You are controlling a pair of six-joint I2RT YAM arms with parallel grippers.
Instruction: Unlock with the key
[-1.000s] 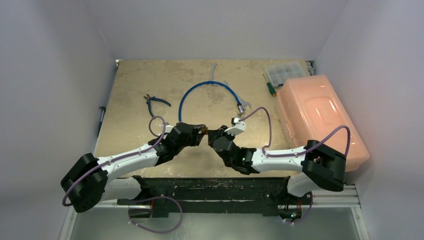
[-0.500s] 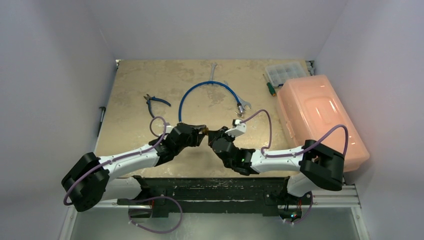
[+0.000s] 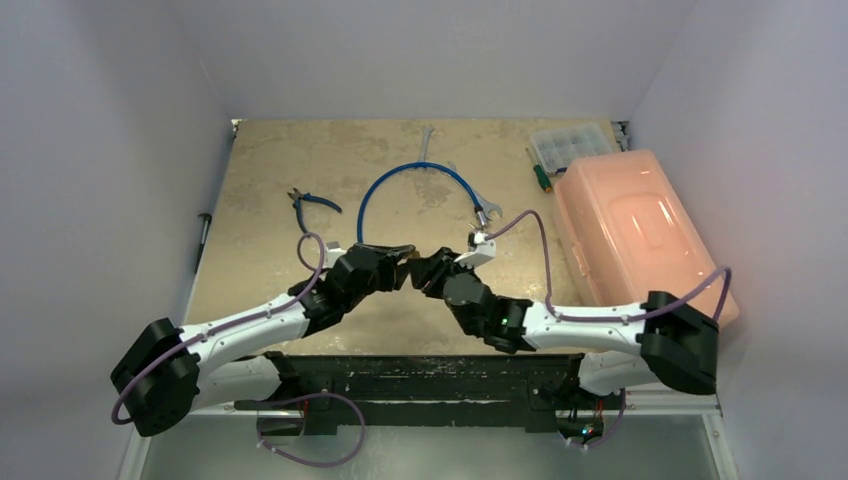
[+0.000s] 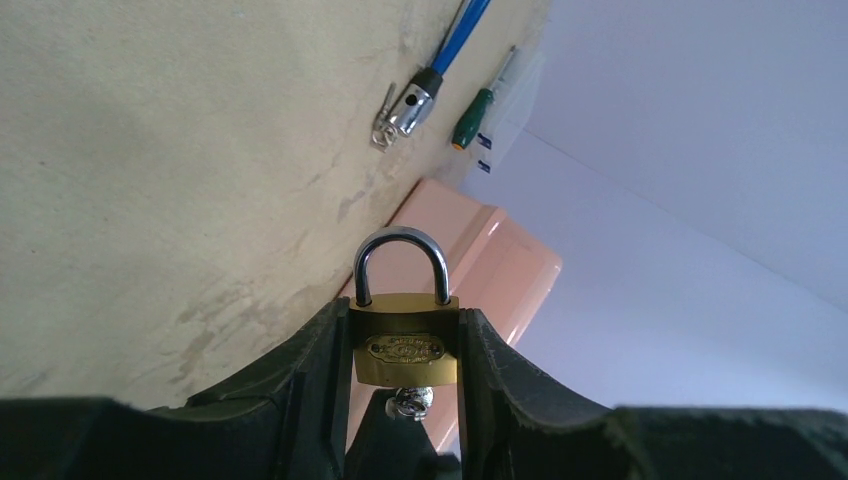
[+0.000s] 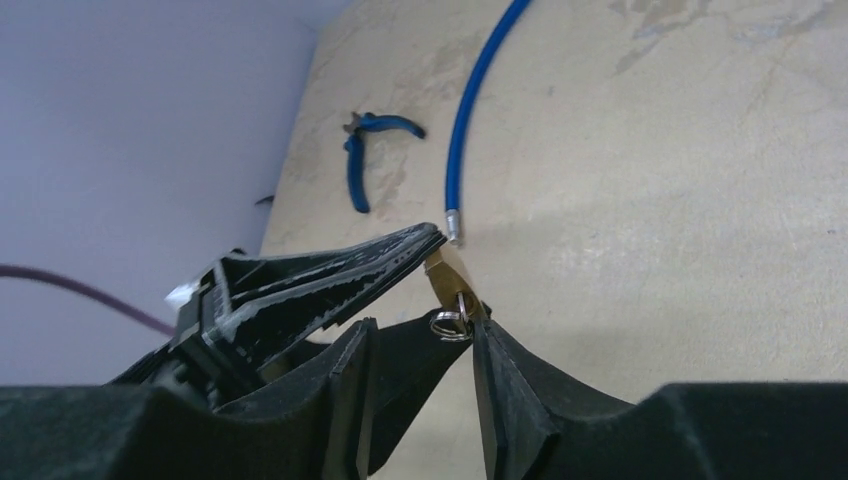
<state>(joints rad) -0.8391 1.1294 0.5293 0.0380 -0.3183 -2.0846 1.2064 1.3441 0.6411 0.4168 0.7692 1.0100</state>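
Note:
My left gripper (image 3: pixel 404 261) (image 4: pixel 403 312) is shut on the small brass padlock (image 4: pixel 404 345), gripping its body by the sides above the table. The silver shackle points away from the camera and sits closed. The tiny silvery key (image 4: pixel 413 400) with its small ring sticks out of the padlock's bottom. In the right wrist view the padlock (image 5: pixel 447 275) and key (image 5: pixel 455 318) sit at the tip of my right gripper (image 5: pixel 422 326) (image 3: pixel 427 268). Its jaws are apart, and the key lies against one fingertip (image 5: pixel 487 340). The two grippers meet tip to tip.
A blue cable (image 3: pixel 400 175), blue pliers (image 3: pixel 312 205) and silver wrenches (image 3: pixel 425 140) lie on the table behind the grippers. A large orange plastic box (image 3: pixel 630 235), a clear organiser (image 3: pixel 570 145) and a green screwdriver (image 3: pixel 540 172) are at the right.
My right arm has swung, its elbow moving right and down, and its gripper has pushed slightly up and left against the left gripper. The left arm shifted slightly. The padlock stays held.

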